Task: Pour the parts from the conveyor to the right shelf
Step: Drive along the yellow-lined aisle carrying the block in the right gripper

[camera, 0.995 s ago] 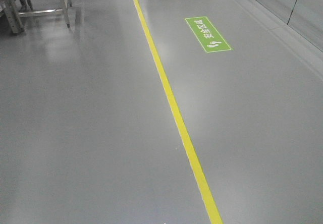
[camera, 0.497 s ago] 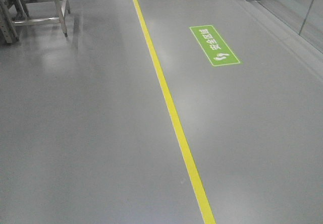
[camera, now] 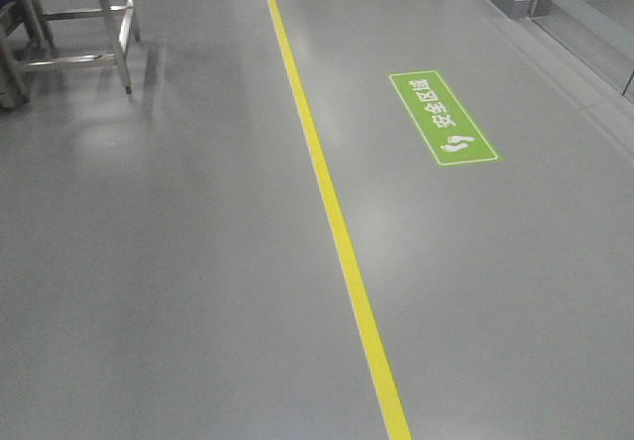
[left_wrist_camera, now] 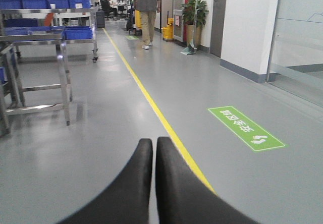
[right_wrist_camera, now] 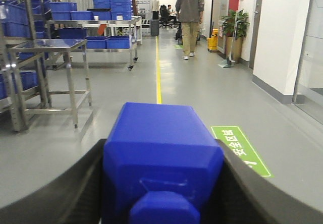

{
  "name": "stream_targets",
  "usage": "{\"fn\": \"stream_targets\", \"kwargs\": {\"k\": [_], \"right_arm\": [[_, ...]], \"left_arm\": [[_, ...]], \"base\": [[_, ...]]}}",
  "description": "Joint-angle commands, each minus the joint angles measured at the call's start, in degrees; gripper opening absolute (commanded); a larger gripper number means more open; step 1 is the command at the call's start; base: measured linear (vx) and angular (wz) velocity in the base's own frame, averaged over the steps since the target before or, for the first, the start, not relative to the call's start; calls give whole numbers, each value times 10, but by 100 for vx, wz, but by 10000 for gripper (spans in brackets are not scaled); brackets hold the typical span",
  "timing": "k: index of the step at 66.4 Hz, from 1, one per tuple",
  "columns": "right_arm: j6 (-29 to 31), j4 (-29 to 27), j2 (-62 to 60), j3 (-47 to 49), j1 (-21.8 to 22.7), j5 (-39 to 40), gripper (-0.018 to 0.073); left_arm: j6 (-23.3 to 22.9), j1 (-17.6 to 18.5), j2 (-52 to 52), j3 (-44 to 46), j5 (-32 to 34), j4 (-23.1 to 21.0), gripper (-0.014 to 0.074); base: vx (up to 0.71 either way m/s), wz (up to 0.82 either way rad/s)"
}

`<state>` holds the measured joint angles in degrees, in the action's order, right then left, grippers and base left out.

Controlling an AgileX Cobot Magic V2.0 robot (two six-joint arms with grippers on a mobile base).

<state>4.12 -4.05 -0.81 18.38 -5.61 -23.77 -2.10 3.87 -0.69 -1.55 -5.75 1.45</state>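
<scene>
The right pincer (right_wrist_camera: 162, 151) is clenched on a bright blue block (right_wrist_camera: 156, 128). One dark finger presses each side of the block, and its square stud faces the wrist camera. The block is held above the floor, out in the aisle. The left pincer (left_wrist_camera: 154, 144) is clenched on nothing. Its two black fingers (left_wrist_camera: 136, 183) have a narrow gap between them and point down the aisle.

Below both lies a smooth, glossy grey floor (camera: 168, 262) with soft reflections. A yellow line (camera: 332, 212) runs straight along it, away from the robot. To the right of the line, well apart from it, is a green rectangular floor sign (camera: 444, 118) with white characters and white footprints.

To the left of the line stands a small steel table (right_wrist_camera: 50, 45) on four legs with low cross-bars. Further left, at the picture's edge, a steel rack (right_wrist_camera: 15, 82) holds blue bins (right_wrist_camera: 12, 19). Beyond the table, a longer steel rack on wheels (right_wrist_camera: 113, 37) carries more bins, some stacked high.

On the right, a white wall (right_wrist_camera: 272, 32) with grey skirting gives way to glass panels (left_wrist_camera: 303, 47). A potted plant (right_wrist_camera: 234, 22) stands by the wall. A person (right_wrist_camera: 191, 12) in a grey top and tan trousers is seen from behind, mid-stride, down the aisle. Other people are at the far end.
</scene>
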Motion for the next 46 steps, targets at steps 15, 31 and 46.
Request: {"fn": "stream_targets", "kwargs": {"k": [15,31,46], "right_arm": [[0,0,12,15,-1,48,-5],[0,0,12,15,-1,48,-5],[0,0,12,15,-1,48,-5]], "left_arm": [[-4,3,-7,11,45,-4,-6],[-4,3,-7,11,45,-4,-6],[-4,3,-7,11,45,-4,-6]], "base": [[65,-23],[68,-20],[73,-3]]}}
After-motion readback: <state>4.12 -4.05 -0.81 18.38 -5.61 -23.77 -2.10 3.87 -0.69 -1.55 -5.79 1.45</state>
